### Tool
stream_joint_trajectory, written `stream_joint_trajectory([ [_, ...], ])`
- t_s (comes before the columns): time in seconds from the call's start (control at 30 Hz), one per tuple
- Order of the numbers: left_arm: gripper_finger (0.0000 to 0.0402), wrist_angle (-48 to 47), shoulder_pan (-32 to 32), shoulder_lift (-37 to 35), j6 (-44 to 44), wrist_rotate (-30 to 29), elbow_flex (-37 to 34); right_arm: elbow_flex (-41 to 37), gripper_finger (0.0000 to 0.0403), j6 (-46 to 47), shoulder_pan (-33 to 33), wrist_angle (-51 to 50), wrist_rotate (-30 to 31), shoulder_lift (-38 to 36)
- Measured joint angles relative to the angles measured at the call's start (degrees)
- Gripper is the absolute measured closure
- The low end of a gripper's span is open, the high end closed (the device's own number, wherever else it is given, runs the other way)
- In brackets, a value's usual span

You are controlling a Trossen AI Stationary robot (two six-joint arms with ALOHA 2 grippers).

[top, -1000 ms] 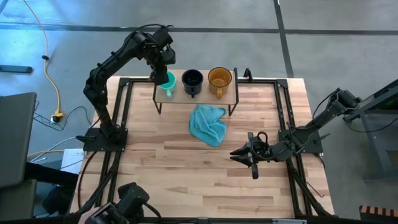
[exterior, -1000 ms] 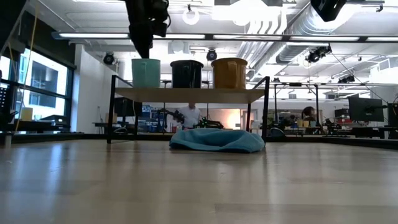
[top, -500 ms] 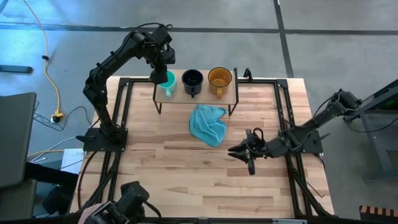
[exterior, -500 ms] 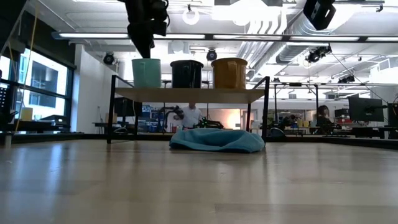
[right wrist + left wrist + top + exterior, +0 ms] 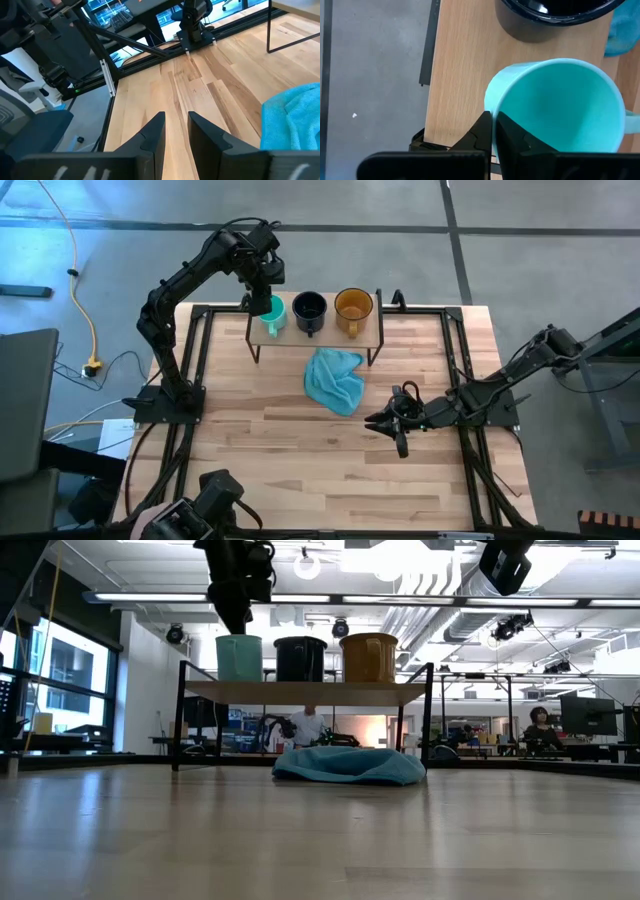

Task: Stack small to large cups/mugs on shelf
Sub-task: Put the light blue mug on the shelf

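Note:
Three mugs stand in a row on the shelf [image 5: 320, 337] at the table's far side: the teal mug [image 5: 271, 311] on the left, the navy mug [image 5: 309, 308] in the middle, the amber mug [image 5: 353, 305] on the right. All three rest upright on their bases in the low view: the teal mug [image 5: 239, 657], the navy mug [image 5: 300, 658] and the amber mug [image 5: 368, 657]. My left gripper [image 5: 493, 125] comes down over the teal mug [image 5: 560, 105] and is shut on it. My right gripper [image 5: 393, 423] hovers open over the table's right half, near the blue cloth [image 5: 335, 380]. My left gripper pinches the teal mug's wall at the rim [image 5: 489, 107], on the side away from its handle. One finger is inside the cup and one outside. The fingers come from above, pointing down. The mug stands upright with its base on the shelf [image 5: 300, 692].
The crumpled blue cloth [image 5: 345, 765] lies on the table just in front of the shelf, and its edge [image 5: 295, 120] shows beside my right gripper [image 5: 176, 127]. Black metal frame rails run along the table's sides. Bare wood lies across the near half.
My right gripper has drifted a little toward the table's left, closer to the cloth. My left gripper, still shut on the teal mug, has nudged it slightly toward the navy mug.

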Motion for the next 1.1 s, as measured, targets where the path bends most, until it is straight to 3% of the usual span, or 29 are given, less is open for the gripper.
stream_joint_trajectory([
  [0.63, 0.0402, 0.0, 0.0, 0.0, 0.2, -0.1, 0.0, 0.0, 0.033, 0.1, 0.0, 0.0, 0.0, 0.0],
  [1.1, 0.0402, -2.7, 0.0, 0.1, -2.2, 3.3, 0.5, 0.0, 0.033, 0.0, 0.0, -0.9, -0.3, 0.0],
])
